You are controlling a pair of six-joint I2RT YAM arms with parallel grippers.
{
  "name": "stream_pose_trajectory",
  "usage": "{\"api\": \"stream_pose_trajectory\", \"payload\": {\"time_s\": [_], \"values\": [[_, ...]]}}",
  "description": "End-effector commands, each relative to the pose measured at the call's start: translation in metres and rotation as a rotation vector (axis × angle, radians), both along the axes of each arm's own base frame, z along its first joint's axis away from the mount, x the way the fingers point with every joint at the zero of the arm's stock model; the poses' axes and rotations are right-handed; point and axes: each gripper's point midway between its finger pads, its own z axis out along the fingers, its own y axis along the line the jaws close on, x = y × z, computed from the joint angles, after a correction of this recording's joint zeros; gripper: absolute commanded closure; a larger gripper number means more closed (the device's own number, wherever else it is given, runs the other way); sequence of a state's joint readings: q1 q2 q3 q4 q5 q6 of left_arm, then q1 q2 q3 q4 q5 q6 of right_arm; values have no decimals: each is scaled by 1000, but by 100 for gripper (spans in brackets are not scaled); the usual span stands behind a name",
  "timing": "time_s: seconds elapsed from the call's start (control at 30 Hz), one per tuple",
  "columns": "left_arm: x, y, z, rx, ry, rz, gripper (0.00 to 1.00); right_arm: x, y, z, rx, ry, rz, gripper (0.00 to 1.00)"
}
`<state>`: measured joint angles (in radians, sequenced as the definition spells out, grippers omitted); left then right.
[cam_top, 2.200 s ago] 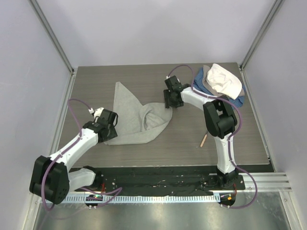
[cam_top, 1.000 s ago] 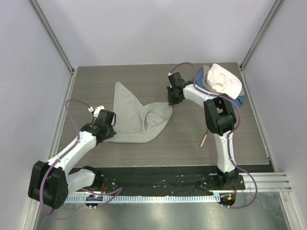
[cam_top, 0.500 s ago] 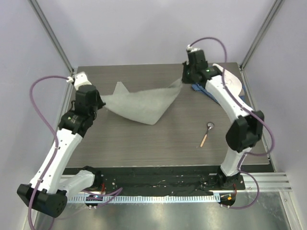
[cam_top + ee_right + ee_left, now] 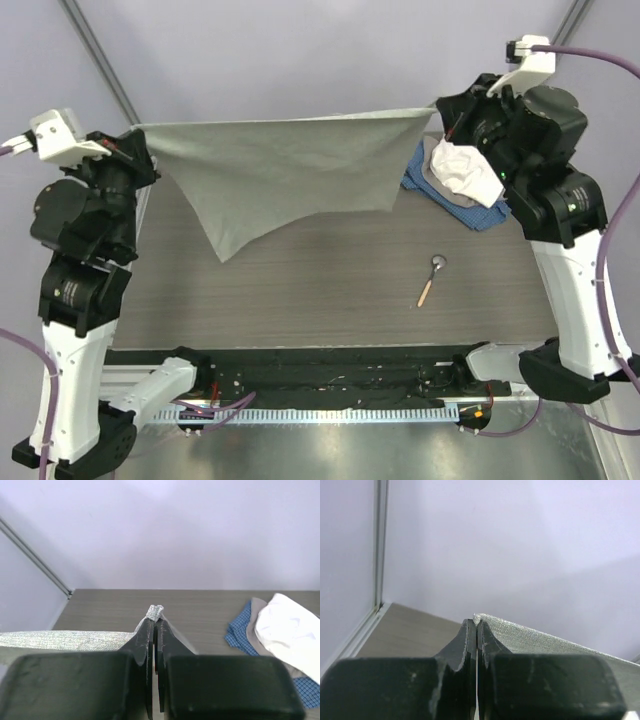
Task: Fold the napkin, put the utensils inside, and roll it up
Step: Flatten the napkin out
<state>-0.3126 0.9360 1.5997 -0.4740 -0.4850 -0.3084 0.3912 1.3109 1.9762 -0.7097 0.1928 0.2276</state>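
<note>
Kim: Both arms have risen high and swung wide since half a second ago. The plain light grey soft cloth napkin, which sagged low then, now hangs stretched between them.

Ravi: That's from the top view?

Kim: Yes. The left end effector pinches one upper corner and the right end effector the other. The top edge runs taut, and the rest drapes to a point above the dark wood-grain worktop. Whether that point touches it, I cannot tell. The small spoon with a shiny metal bowl and a slim light wooden handle lies on the worktop to the right, apart from the napkin — near the heap of blue, grey and white cloths.

Ravi: And the left wrist?

Kim: Jaws pressed together on the napkin, its corner showing just above the tips.

Ravi: The right wrist?

Kim: Likewise — jaws closed tight on a small tuft of corner, with the napkin trailing left and the heap on the right.
</note>
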Motion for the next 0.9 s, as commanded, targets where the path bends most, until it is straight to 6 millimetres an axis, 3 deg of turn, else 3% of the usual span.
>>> {"api": "stream_pose_trajectory", "payload": {"time_s": [0.0,0.13,0.2,0.3,0.33,0.37,0.4,0.43,0.47,0.5,0.53,0.57,0.6,0.63,0.67,0.77,0.8,0.83,0.87], "values": [[-11,17,30,20,-95,69,99,1,-16,15,-13,-55,-66,99],[18,3,17,48,-42,42,100,33,-6,-10,-39,1,-71,99],[35,0,6,73,-6,50,100,58,3,-31,-59,47,-72,99],[74,-4,-18,120,76,67,100,97,14,-60,-81,97,-75,99],[99,-2,-37,137,129,62,100,106,15,-61,-79,94,-78,99],[112,0,-43,123,144,59,100,127,23,-79,-88,123,-75,99],[125,4,-47,106,149,58,100,138,25,-84,-94,129,-72,99],[152,7,-69,101,204,52,100,146,28,-74,-82,102,-67,99],[161,17,-61,87,186,50,100,157,31,-78,-84,105,-64,99],[174,21,-63,70,188,45,100,178,38,-97,-98,134,-60,99],[195,23,-73,66,206,38,100,187,39,-78,-79,86,-64,99],[206,28,-72,59,201,13,100,195,40,-76,-76,76,-67,99],[210,26,-49,45,151,-6,100,213,45,-90,-80,92,-65,99],[216,24,-44,46,144,-25,100,213,46,-65,-51,35,-63,99],[227,36,-34,46,122,-18,100,214,49,-58,-41,15,-52,99],[229,29,-6,79,60,-73,100,213,51,-29,1,-64,-37,99],[227,27,2,95,39,-90,100,212,51,-29,0,-66,-37,99],[223,25,10,107,20,-95,100,202,46,-8,16,-118,-41,99],[214,24,25,116,-18,-99,100,197,45,-3,9,-130,-40,99]]}}
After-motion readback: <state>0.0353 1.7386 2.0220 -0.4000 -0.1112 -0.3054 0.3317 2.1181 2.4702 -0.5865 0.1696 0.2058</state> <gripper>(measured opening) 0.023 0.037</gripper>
